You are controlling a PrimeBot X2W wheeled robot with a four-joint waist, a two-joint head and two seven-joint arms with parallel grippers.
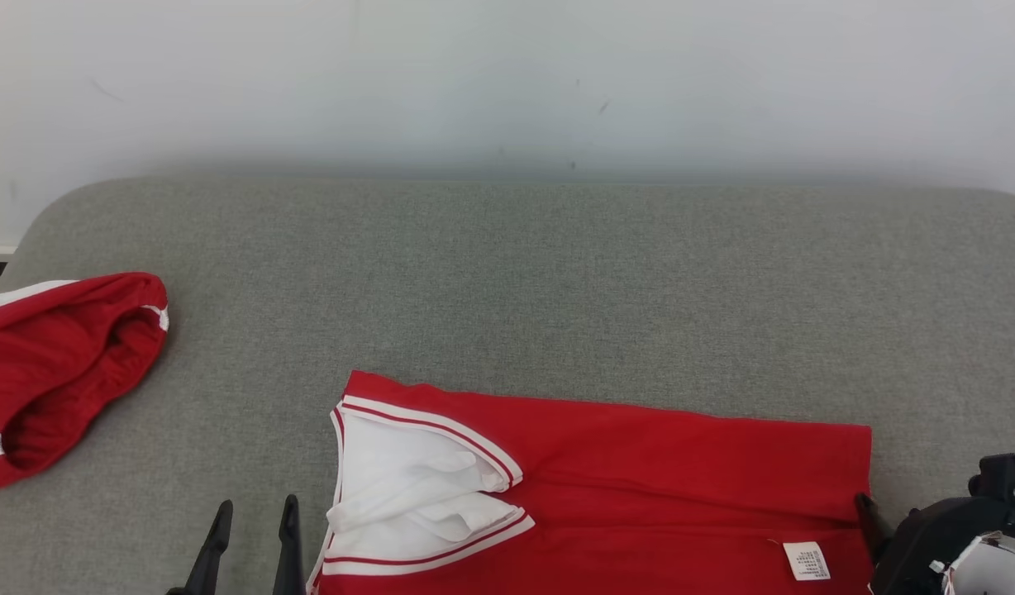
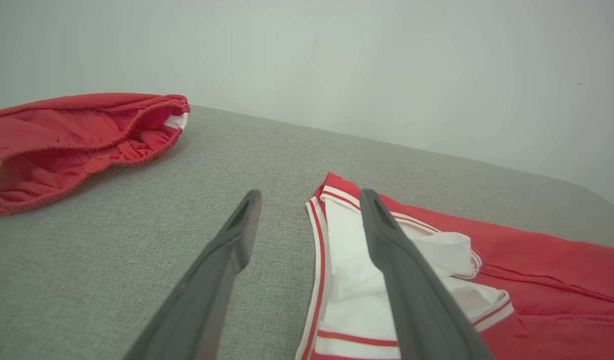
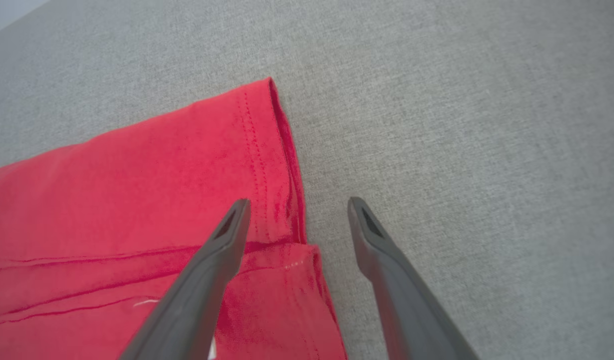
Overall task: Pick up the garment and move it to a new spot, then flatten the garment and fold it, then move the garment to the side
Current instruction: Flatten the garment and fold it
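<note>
Garment (image 1: 640, 471) lying between left tool (image 1: 257, 502) and right tool (image 3: 298, 202), both spread wide, empty

I see the red fabric garment with white striped trim (image 1: 640, 463) lying folded into a long flat band on the grey woven surface (image 1: 557, 289). It runs left to right along the near side, and its bottom edge is cut off in my head view. At the left end, white panels (image 1: 408, 479) edged with red and white stripes open in a V and are a bit crumpled. The right end is a straight stitched hem with a square corner, lying flat. A lengthwise crease runs through the middle, and at the hem the nearer layer juts out slightly. A small white care label (image 1: 807, 560) lies face up near the right end.
</note>
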